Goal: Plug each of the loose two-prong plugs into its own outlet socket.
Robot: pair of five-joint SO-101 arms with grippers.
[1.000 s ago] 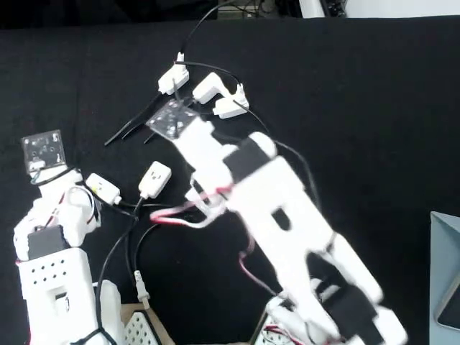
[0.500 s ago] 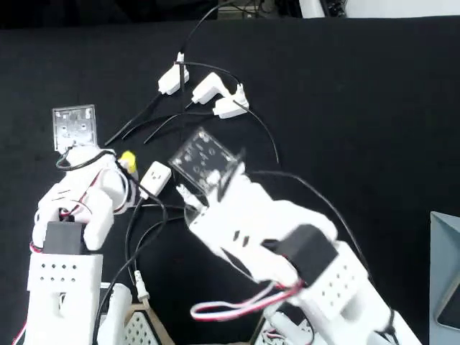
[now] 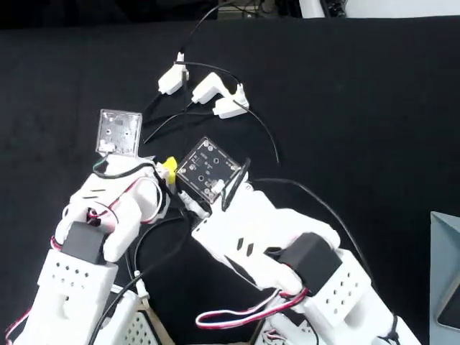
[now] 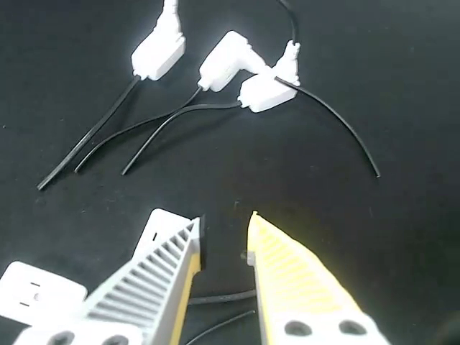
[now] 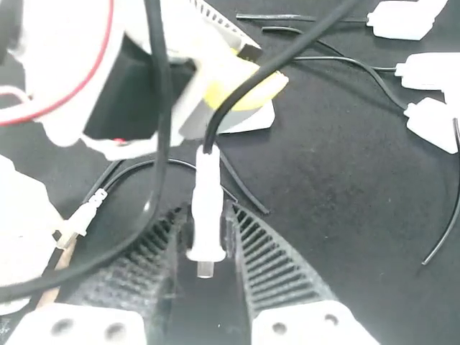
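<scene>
My right gripper point(image 5: 205, 210) is shut on a white two-prong plug point(image 5: 205, 215), whose black cable point(image 5: 237, 93) runs up and away from it. Just beyond the plug is my left gripper point(image 3: 167, 172), its yellow fingertip point(image 5: 244, 93) over a white outlet socket point(image 5: 253, 119). In the left wrist view the left gripper point(image 4: 224, 231) is open with black cables on the table between its fingers. One white socket point(image 4: 32, 293) lies beside it and another point(image 4: 159, 221) is partly hidden behind the grey finger. Three more white sockets point(image 3: 172, 78) point(image 3: 208, 86) point(image 3: 230, 108) lie farther back.
A second loose plug point(image 5: 83, 215) on a thin cable lies near the arm bases point(image 3: 142, 287). Black cables point(image 4: 151, 133) trail over the black table between the far sockets and the arms. A grey box point(image 3: 445, 273) stands at the right edge.
The right gripper is still over the near middle of the table. The left arm has swung forward and to the right, its gripper now close beside the right one.
</scene>
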